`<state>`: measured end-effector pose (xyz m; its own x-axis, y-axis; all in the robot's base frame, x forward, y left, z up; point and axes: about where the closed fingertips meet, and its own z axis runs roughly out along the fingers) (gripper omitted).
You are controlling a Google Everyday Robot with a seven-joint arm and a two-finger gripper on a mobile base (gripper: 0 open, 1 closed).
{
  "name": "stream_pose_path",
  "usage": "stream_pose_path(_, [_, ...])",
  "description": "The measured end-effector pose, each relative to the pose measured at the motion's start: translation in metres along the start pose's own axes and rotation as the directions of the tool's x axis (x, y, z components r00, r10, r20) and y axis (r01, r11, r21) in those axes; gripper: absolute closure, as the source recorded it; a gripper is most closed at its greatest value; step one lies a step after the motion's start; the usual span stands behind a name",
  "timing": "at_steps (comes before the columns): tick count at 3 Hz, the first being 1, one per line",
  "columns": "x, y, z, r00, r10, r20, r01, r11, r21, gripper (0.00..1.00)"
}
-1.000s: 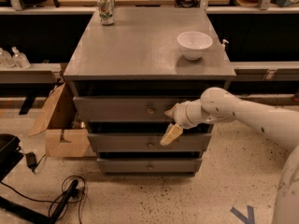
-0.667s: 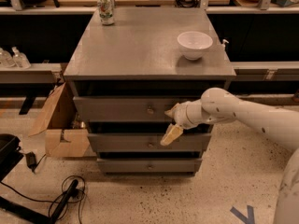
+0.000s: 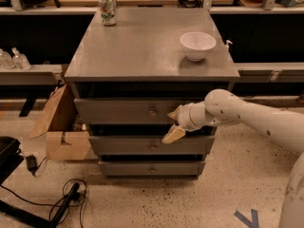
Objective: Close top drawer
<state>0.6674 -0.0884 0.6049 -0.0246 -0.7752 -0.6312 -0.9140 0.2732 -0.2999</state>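
The grey cabinet (image 3: 142, 56) has three drawer fronts. The top drawer (image 3: 118, 111) is the broadest front, with a small metal knob (image 3: 152, 112) in its middle. It stands out a little further than the two fronts below, with a dark gap above it. My gripper (image 3: 174, 123) is at the right part of this front, just right of the knob. It is open: one tan finger (image 3: 175, 112) lies against the drawer front and the other (image 3: 173, 135) points down over the gap below. It holds nothing.
A white bowl (image 3: 197, 44) and a can (image 3: 108, 9) stand on the cabinet top. An open cardboard box (image 3: 59, 127) sits on the floor at the cabinet's left. Cables and a black object (image 3: 61, 205) lie front left. Shelving runs behind.
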Motion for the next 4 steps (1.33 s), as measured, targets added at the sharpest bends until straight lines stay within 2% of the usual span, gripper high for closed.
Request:
stream_pose_path(1, [-0.001, 0.044, -0.024, 0.996, -0.083, 0.006, 0.084, 0.9927, -0.086, 0.49])
stream_pose_path(2, [-0.004, 0.075, -0.054, 0.986, -0.168, -0.002, 0.166, 0.9758, -0.142, 0.72])
stream_pose_path(3, [-0.009, 0.081, -0.104, 0.957, -0.291, -0.007, 0.287, 0.9445, -0.160, 0.96])
stream_pose_path(4, [-0.021, 0.060, -0.174, 0.914, -0.406, -0.011, 0.402, 0.9078, -0.120, 1.00])
